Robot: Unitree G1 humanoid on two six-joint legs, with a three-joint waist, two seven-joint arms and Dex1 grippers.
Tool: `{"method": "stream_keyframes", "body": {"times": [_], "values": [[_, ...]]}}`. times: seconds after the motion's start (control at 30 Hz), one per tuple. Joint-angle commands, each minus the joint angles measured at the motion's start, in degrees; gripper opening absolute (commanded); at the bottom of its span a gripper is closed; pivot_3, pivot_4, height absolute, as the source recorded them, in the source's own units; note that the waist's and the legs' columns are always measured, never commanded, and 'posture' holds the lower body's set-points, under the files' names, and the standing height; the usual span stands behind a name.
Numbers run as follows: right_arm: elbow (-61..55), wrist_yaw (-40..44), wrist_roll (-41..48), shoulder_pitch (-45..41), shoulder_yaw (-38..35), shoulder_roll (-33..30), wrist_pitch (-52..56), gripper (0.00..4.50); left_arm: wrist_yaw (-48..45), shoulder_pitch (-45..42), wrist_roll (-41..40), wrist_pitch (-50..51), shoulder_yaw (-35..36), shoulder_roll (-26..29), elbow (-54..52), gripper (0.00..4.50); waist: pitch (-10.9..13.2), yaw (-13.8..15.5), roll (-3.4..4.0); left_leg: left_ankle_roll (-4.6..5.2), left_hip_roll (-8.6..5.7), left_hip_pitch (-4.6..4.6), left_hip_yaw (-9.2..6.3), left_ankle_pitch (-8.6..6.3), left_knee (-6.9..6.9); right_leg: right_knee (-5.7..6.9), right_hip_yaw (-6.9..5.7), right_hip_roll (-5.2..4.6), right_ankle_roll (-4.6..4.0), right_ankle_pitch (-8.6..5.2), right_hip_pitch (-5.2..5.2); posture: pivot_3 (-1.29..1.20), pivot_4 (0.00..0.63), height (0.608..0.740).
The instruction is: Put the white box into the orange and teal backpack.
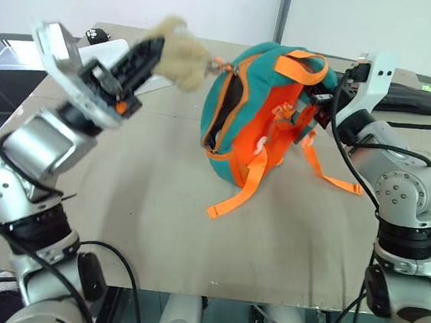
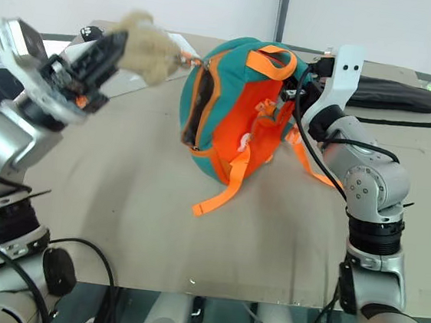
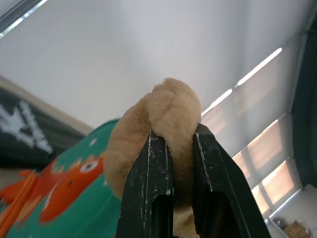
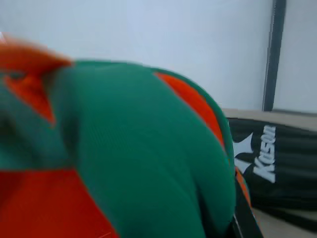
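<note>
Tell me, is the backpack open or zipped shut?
Open: the backpack shows a dark gap along its zipper, while the left gripper pulls its plush charm.

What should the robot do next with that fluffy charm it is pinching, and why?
Probably keep drawing the plush charm away from the backpack with the left gripper, while the right gripper, shut at the bag's far side, steadies it. The zipper gap looks only narrowly open, too slim for a box.

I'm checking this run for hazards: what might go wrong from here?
The left gripper pulls only on the plush charm, so its cord may tear or the charm slip free. The backpack, tipped on the table, could roll if the right gripper loses it.
</note>
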Motion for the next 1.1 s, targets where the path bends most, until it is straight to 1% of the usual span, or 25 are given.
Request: {"method": "stream_keyframes", "body": {"times": [0.03, 0.1, 0.2, 0.27, 0.33, 0.43, 0.53, 0.63, 0.8, 0.9, 0.93, 1.0, 1.1], "values": [[-5.1, 6.3, -3.6, 0.8, 2.4, -2.1, -2.9, 0.00, -1.8, -6.1, -0.3, -6.5, -1.4, 0.0, -2.7, 0.01, 0.0, -0.3, 0.00, 0.00, 0.00, 0.02, 0.03, 0.00, -0.03, -0.04, 0.04, 0.01, 0.00, 0.00, 0.00, 0.00, 0.150, 0.740], [-5.9, 6.4, -2.5, 1.0, 2.5, 0.0, -2.0, 0.00, -3.3, -8.2, 3.5, -7.2, -4.1, -0.6, -2.2, 0.01, 0.0, -0.6, 0.00, -0.01, 0.01, 0.02, 0.06, 0.01, -0.07, -0.10, 0.06, 0.03, 0.01, -0.01, -0.01, 0.00, 0.150, 0.740], [-4.0, 1.4, -1.5, 0.3, -1.7, 4.6, -0.4, 0.00, -3.2, -7.8, 1.2, -7.3, -5.0, 0.0, -2.4, 0.01, 0.0, -0.8, 0.03, -0.03, 0.06, 0.04, 0.09, 0.01, -0.11, -0.10, 0.11, 0.08, 0.01, 0.00, -0.03, 0.00, 0.150, 0.740], [-2.2, -2.9, -1.5, -0.8, -5.0, 6.9, 0.5, 0.00, -4.0, -4.8, -1.5, -6.0, -4.5, 1.8, -3.9, 0.01, 0.0, -0.7, 0.04, -0.04, 0.09, 0.04, 0.07, 0.02, -0.13, -0.09, 0.08, 0.10, 0.00, -0.01, -0.05, 0.00, 0.150, 0.740], [-0.1, -7.0, -1.3, -2.1, -8.5, 9.0, 1.4, 0.00, -5.2, -2.0, -3.8, -4.7, -3.3, 2.6, -5.5, 0.01, 0.0, -0.7, 0.05, -0.03, 0.11, 0.08, 0.14, 0.02, -0.13, -0.08, 0.12, 0.08, 0.00, -0.01, -0.05, 0.00, 0.150, 0.740], [3.5, -12.9, -1.6, -4.3, -13.3, 11.4, 1.6, 0.00, -10.1, 4.3, -4.2, -1.1, -0.4, 3.5, -8.0, 0.01, 0.0, -0.5, 0.06, -0.02, 0.09, 0.04, 0.17, 0.01, -0.10, -0.07, 0.10, 0.02, 0.01, 0.00, -0.04, 0.00, 0.150, 0.740], [6.6, -17.7, -3.5, -5.8, -16.1, 11.9, 1.4, 0.00, -18.0, 14.2, -4.2, 3.5, 2.6, 7.1, -10.9, 0.01, 0.0, -0.8, 0.07, -0.02, 0.09, 0.05, 0.17, 0.01, -0.11, -0.07, 0.09, 0.03, 0.01, 0.00, -0.05, 0.00, 0.150, 0.740], [7.4, -20.3, -4.5, -6.6, -16.7, 12.5, 0.9, 0.00, -22.7, 22.5, -4.2, 5.5, 1.9, 11.4, -15.3, 0.01, 0.0, -0.9, 0.07, -0.02, 0.11, 0.07, 0.17, 0.00, -0.22, -0.08, 0.09, 0.04, -0.02, -0.02, -0.11, 0.00, 0.150, 0.740], [8.4, -23.2, -5.1, -7.6, -18.0, 13.2, 0.0, 0.00, -25.0, 32.0, -2.9, 4.2, 1.0, 14.4, -18.8, 0.01, 0.0, -0.7, 0.11, -0.02, 0.10, 0.09, 0.17, 0.00, -0.34, -0.09, 0.07, 0.01, -0.04, -0.03, -0.14, 0.00, 0.150, 0.740], [9.4, -26.1, -5.5, -8.6, -19.9, 13.1, -0.9, 0.00, -29.1, 37.8, 6.1, 3.4, 0.8, 14.9, -19.8, 0.01, 0.0, -0.7, 0.12, -0.01, 0.07, 0.10, 0.20, 0.00, -0.33, -0.10, 0.08, -0.04, -0.12, -0.07, -0.13, 0.00, 0.150, 0.740], [9.5, -26.6, -6.1, -8.8, -20.1, 12.6, -1.2, 0.00, -29.0, 37.8, 5.7, 1.5, 1.5, 14.1, -18.7, 0.01, 0.0, -0.7, 0.12, -0.01, 0.07, 0.13, 0.25, 0.00, -0.33, -0.11, 0.11, -0.05, -0.16, -0.09, -0.13, 0.00, 0.150, 0.740], [9.1, -25.3, -7.0, -8.8, -19.1, 10.7, -1.4, 0.00, -27.0, 35.1, 3.1, -3.2, 2.3, 12.8, -15.9, 0.01, 0.1, -0.5, 0.13, -0.02, 0.08, 0.13, 0.20, 0.01, -0.33, -0.10, 0.06, -0.04, -0.22, -0.12, -0.13, 0.00, 0.150, 0.740], [6.2, -19.2, -7.4, -7.9, -14.8, 6.8, -0.4, 0.00, -25.0, 30.1, -0.9, -6.6, 1.6, 13.0, -13.3, 0.01, 0.1, -0.4, 0.16, -0.02, 0.07, 0.10, 0.17, 0.01, -0.32, -0.10, 0.05, -0.04, -0.24, -0.13, -0.13, 0.00, 0.150, 0.740]]}}
